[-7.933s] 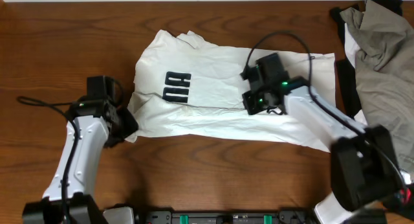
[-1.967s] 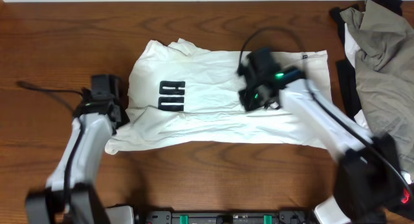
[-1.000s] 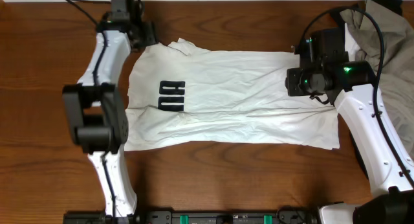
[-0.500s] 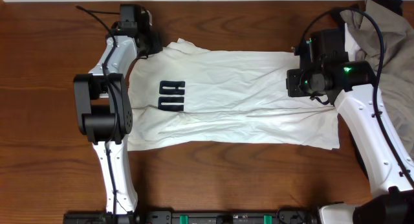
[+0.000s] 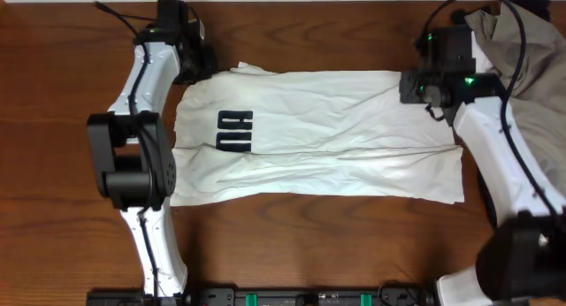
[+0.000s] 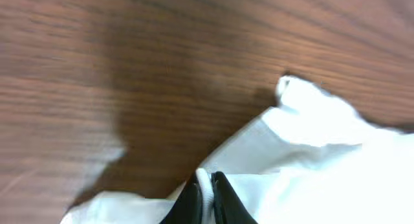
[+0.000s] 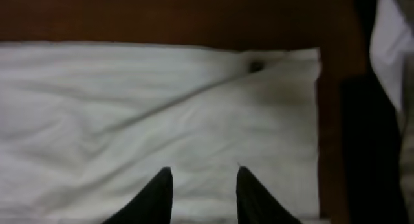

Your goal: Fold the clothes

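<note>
Two arms of mine reached across the brown wooden table (image 5: 53,209). Nearest to me, toward the bottom of the overhead frame, lay the uneven lower edge of the white cotton T-shirt (image 5: 336,138). The shirt was spread flat and lengthwise across the middle of that frame, wrinkled, with its black block-letter print (image 5: 235,132) left of centre.

Farther back, my left gripper (image 5: 202,65) sat at the shirt's upper left corner. It was closed tight, and in the left wrist frame a thin fold of white fabric was pinched between the fingertips (image 6: 189,201) at the bottom centre. A small crumpled flap of the shirt lay beyond them to the right, then bare wood.

My right gripper (image 5: 414,87) stood at the shirt's upper right corner. Its jaws were partly apart over flat fabric and gripped nothing I could see. The shirt's far edge ran across the upper part of the right wrist frame.

Farthest off, in the upper right corner of the overhead frame, a rumpled olive-grey garment (image 5: 531,58) lay in a heap behind my right arm.
</note>
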Robot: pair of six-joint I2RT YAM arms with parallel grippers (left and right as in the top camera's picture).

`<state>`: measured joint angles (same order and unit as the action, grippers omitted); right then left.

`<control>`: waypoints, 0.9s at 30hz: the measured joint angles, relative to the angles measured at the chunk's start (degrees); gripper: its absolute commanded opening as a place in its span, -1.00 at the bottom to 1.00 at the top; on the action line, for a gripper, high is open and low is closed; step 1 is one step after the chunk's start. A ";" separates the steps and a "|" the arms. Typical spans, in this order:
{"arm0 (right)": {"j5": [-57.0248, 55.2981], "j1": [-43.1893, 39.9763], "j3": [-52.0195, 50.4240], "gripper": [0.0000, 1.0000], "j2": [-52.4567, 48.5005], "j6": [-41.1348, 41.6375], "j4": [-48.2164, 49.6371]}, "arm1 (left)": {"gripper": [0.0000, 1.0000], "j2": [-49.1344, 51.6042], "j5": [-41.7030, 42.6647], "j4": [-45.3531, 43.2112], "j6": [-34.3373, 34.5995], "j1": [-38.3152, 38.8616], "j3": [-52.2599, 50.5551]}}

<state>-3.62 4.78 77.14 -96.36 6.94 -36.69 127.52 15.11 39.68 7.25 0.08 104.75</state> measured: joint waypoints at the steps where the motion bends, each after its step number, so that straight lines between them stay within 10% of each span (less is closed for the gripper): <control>1: -0.13 -0.94 0.02 -0.24 -1.49 0.15 1.79 | -0.88 -0.63 0.00 0.42 0.00 0.00 0.09; 27: 4.55 -12.55 -0.09 -0.19 -22.80 0.70 27.41 | -0.88 -1.68 -0.02 3.02 0.00 0.00 0.24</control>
<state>0.93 -7.77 77.06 -119.15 7.64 -9.28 125.84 15.09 42.70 7.25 0.08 104.99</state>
